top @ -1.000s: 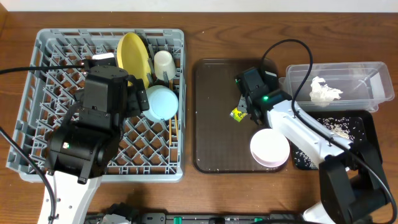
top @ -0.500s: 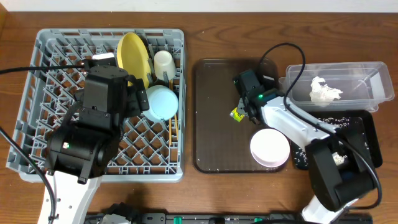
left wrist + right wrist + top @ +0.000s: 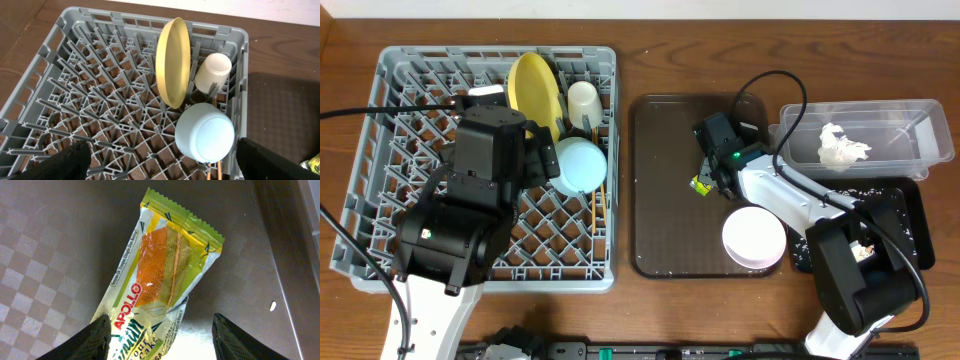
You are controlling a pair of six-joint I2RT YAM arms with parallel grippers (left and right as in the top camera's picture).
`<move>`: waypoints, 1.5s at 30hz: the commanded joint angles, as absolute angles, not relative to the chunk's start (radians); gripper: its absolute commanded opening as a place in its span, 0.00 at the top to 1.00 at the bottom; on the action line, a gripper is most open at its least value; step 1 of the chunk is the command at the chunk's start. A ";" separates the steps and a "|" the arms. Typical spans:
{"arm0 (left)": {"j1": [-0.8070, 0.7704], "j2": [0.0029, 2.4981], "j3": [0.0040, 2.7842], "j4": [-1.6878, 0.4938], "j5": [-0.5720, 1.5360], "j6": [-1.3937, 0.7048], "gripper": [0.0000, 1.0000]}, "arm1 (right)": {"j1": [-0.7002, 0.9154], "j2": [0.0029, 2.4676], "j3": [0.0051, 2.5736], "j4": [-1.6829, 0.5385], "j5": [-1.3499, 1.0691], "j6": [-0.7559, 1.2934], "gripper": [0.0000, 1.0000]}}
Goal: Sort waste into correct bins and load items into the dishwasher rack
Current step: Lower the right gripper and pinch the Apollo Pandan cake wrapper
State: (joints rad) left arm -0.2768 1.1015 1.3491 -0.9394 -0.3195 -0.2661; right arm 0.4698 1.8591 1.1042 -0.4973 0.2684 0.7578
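The snack wrapper (image 3: 701, 184) lies flat on the brown serving tray and fills the right wrist view (image 3: 160, 275). My right gripper (image 3: 712, 172) is open just over it, its fingers (image 3: 160, 340) straddling the wrapper's near end. My left gripper (image 3: 162, 160) is open and empty above the grey dishwasher rack (image 3: 400, 120). The rack holds the yellow plate (image 3: 535, 90) on edge, the white cup (image 3: 584, 103), the light blue bowl (image 3: 582, 165) and the chopsticks (image 3: 597, 208). The white bowl (image 3: 754, 238) sits upside down on the serving tray.
The brown serving tray (image 3: 660, 230) lies between the rack and the bins. The clear tub (image 3: 910, 130) at the right holds the crumpled tissue (image 3: 842, 146). The black tray (image 3: 910, 215) in front of it holds rice-like crumbs (image 3: 865, 208).
My right gripper has moved slightly down over the tray, and the wrapper has stayed where it was. The left arm has not moved.
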 commanded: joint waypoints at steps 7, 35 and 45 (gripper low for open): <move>-0.274 1.103 1.352 -0.942 -0.322 -0.275 0.06 | 0.473 1.884 1.109 -0.466 0.279 0.808 0.25; -0.274 1.103 1.352 -0.942 -0.322 -0.275 0.06 | 0.481 1.884 1.109 -0.419 0.228 0.815 0.16; -0.274 1.103 1.352 -0.942 -0.322 -0.275 0.06 | 0.498 1.889 1.097 -0.420 0.228 0.814 0.25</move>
